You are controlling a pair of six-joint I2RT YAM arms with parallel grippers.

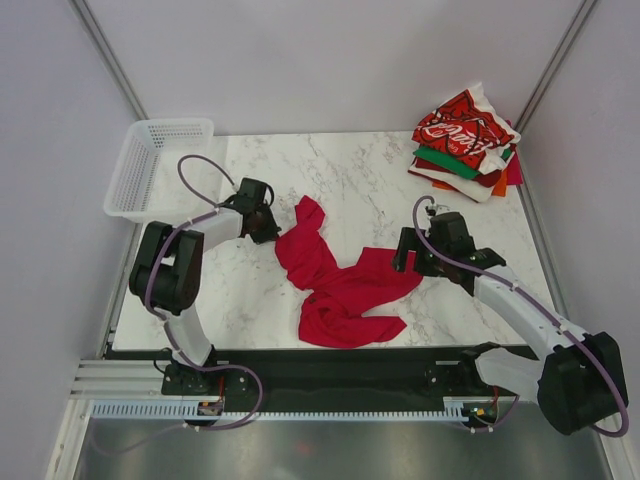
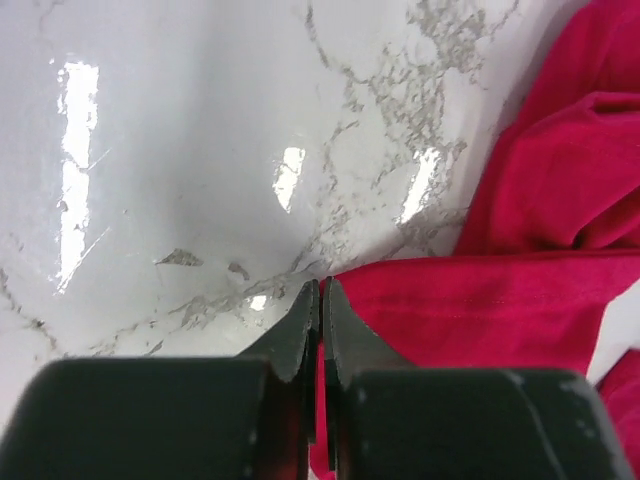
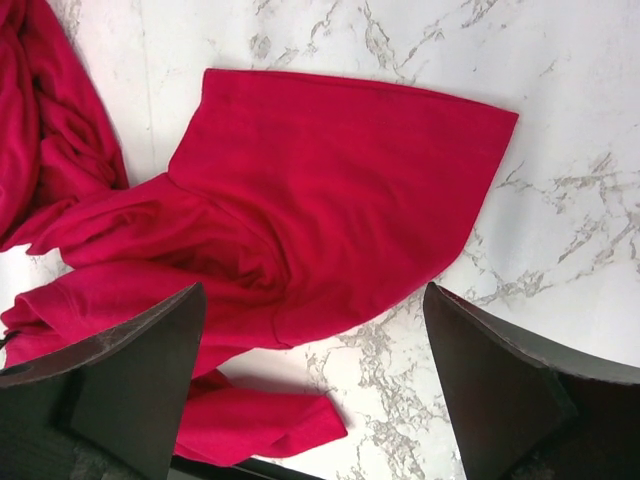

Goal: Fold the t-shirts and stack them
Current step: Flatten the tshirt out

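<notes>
Left end effector [image 2: 322, 292] pinched tight on crimson t-shirt [image 2: 500, 310]

Glossy, light-reflecting white marble-look tabletop [image 2: 200, 150]; soft matt crimson cloth t-shirt [image 1: 340, 290], creased; white plastic mesh basket [image 1: 170, 125]; right gripper [image 3: 315, 290] with matt black fingers [image 3: 130, 380], faintly scuffed.

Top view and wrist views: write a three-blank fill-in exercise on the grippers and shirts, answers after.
1. The left gripper is ____ on the red shirt.
2. The right gripper hovers ____ over that shirt.
3. The folded shirts lie at the table's far ____ corner.
Answers: shut; open; right.
</notes>
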